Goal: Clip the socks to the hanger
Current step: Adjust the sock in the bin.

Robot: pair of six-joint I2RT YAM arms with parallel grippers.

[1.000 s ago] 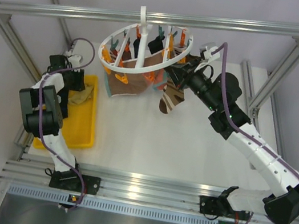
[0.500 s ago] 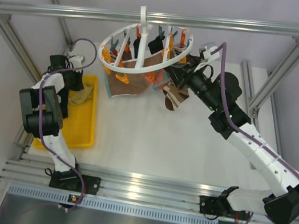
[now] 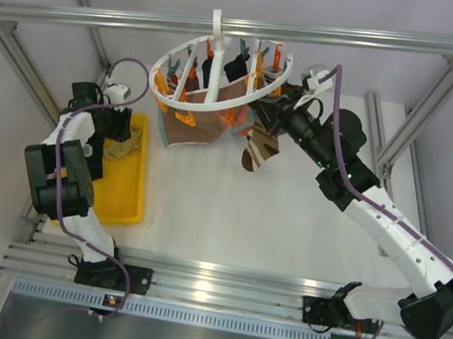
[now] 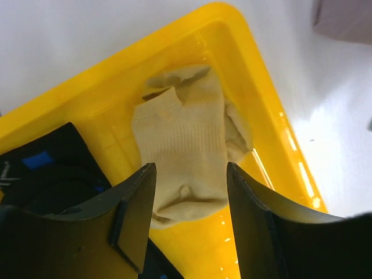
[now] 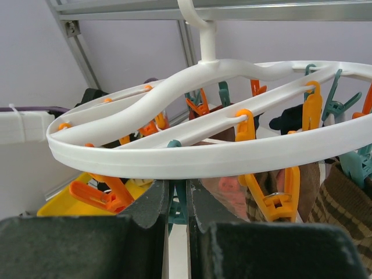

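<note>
The white round hanger (image 3: pixel 219 70) hangs from the top rail; its ring (image 5: pixel 192 154) carries orange and teal clips. A brown sock (image 3: pixel 194 129) and a striped sock (image 3: pixel 258 150) hang from it. My right gripper (image 3: pixel 261 110) sits just under the ring, and in its wrist view my right gripper (image 5: pixel 179 195) is shut on a teal clip (image 5: pixel 178 214). A beige sock (image 4: pixel 183 148) lies crumpled in the yellow tray (image 4: pixel 264 104). My left gripper (image 4: pixel 190 170) stands open just above it, one finger on either side, nothing pinched. In the top view the left gripper (image 3: pixel 119 129) is over the tray's far end.
A dark sock with a blue patch (image 4: pixel 46 168) lies in the tray beside the beige one. The yellow tray (image 3: pixel 121 195) sits at the table's left edge. Aluminium frame posts and the rail (image 3: pixel 338 35) surround the hanger.
My left gripper shut and has opened again over the beige sock, with the arm shifted slightly. The striped sock bunched up and now hangs straight. The right gripper stays shut on the clip.
</note>
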